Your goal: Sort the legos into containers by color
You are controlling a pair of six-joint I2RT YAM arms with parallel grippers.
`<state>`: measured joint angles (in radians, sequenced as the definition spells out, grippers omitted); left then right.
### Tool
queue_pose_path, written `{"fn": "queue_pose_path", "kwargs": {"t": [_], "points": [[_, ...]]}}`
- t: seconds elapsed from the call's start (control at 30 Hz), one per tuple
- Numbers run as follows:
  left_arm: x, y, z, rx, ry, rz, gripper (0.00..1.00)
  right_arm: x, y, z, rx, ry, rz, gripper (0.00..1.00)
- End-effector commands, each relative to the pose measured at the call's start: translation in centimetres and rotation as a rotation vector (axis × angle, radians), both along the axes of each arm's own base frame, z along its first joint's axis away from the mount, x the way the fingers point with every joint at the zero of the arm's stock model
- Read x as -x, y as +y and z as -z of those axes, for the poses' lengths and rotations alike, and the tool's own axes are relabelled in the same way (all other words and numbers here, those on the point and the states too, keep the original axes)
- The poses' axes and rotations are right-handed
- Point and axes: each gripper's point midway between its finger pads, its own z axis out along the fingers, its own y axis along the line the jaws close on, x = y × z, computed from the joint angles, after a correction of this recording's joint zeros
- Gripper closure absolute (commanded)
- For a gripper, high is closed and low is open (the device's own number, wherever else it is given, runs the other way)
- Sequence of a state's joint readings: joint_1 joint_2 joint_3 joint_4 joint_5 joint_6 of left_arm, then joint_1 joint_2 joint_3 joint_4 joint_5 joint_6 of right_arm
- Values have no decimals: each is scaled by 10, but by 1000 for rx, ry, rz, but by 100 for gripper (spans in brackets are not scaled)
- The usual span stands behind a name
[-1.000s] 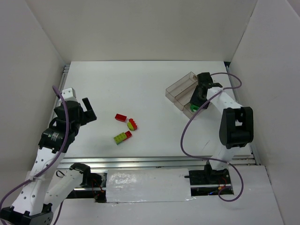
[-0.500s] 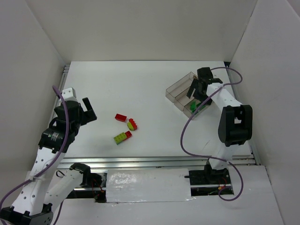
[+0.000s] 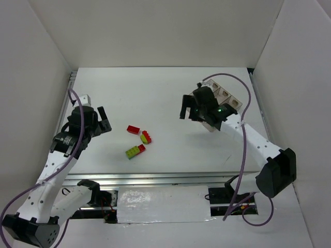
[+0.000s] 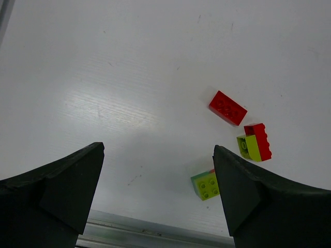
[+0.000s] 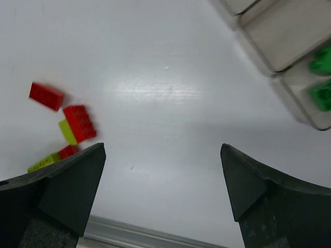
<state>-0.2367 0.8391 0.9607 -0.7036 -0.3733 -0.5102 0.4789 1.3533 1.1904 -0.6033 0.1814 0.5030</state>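
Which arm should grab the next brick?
Probably right: the right tool is open facing the bricks, with the trays on its side. The left tool is nearer them but far from the trays.

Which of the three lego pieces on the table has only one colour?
The plain red brick, the one lying farthest back. The middle piece and the nearest piece each join red with yellow-green.

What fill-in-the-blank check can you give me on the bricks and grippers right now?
The only bricks visible in the containers are ___.
The lone brick on the table, stuck to no other, is ___.
The right gripper holds ___.
The left gripper has its jaws ___.
Missing words: green; red; nothing; open.
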Motion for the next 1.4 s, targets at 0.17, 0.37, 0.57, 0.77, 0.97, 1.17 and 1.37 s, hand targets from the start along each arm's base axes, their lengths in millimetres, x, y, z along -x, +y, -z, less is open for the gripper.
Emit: {"fn": "queue_pose_path", "kwargs": {"t": [0.17,0.37,0.57,0.77,0.97,1.17,1.37], "points": [[-31,-37,16,162,97,36,1,35,70,32,16,40,-136,0],[-65,-95,60,255,187,105,1,57,64,27,-41,23,-141,0],[-103,-128,116,114,336,198,1,83,53,27,-66,15,-179,0],[-120,-123,147,30,400,170,0,103,56,30,-91,26,-241,0],[-123,-110,167,-50,452,124,0,110,61,30,-112,21,-282,0],[-115,-113,182,-6,477,108,1,108,65,37,-94,41,-296,0],[-110,-115,197,9,507,102,11,111,69,38,-94,50,-316,0]]}}
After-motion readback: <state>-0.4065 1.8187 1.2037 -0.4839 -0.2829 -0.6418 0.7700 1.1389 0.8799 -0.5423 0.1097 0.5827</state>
